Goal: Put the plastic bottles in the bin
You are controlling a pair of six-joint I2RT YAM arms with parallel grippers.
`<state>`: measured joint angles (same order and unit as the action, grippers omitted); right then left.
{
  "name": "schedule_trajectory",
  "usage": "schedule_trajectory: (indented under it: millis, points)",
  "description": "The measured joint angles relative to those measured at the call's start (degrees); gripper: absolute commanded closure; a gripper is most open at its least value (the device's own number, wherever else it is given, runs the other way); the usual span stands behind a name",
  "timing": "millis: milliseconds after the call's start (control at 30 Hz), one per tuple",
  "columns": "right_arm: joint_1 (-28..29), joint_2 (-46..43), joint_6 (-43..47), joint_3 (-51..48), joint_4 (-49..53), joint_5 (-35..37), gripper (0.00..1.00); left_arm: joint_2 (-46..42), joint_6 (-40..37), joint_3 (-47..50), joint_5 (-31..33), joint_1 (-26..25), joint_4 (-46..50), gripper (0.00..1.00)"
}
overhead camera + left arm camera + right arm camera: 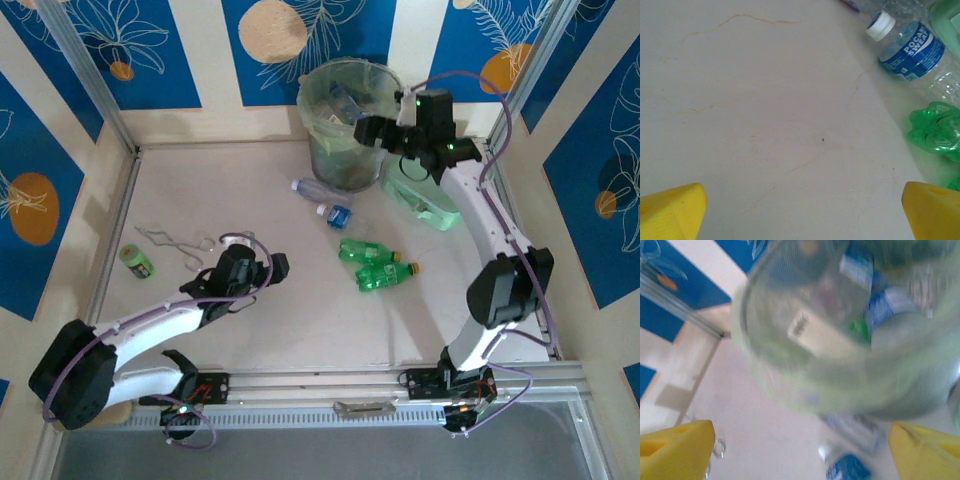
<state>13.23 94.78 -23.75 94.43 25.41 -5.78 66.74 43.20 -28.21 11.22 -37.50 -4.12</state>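
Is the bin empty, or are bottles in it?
Not empty: the right wrist view shows blue-labelled bottles inside the bin. How full it is, cannot tell.

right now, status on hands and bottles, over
Left hand open, empty, over bare table. Right hand open, empty, at the bin. Four bottles on table: two clear, two green. Mint lid beside bin.

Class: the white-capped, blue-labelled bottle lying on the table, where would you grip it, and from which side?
Across the labelled middle of the white-capped bottle, coming from above. It lies on its side, so the jaws can probably straddle its round body and close on opposite walls.
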Motion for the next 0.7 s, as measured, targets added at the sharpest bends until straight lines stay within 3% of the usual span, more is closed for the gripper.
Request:
schedule_trajectory:
  millis: [333,700]
  points:
    - [2.49,-11.78,-4.96,-28.61,1.42,-0.48,0.05,8.22,0.0,-4.48,-2.86,0.24,-3.32,0.0]
    - [8.55,-16.85,-20.44,-38.25,12.07,7.43,0.0,9.4,0.02,-5.81,-3.74,0.48,-4.02,0.0]
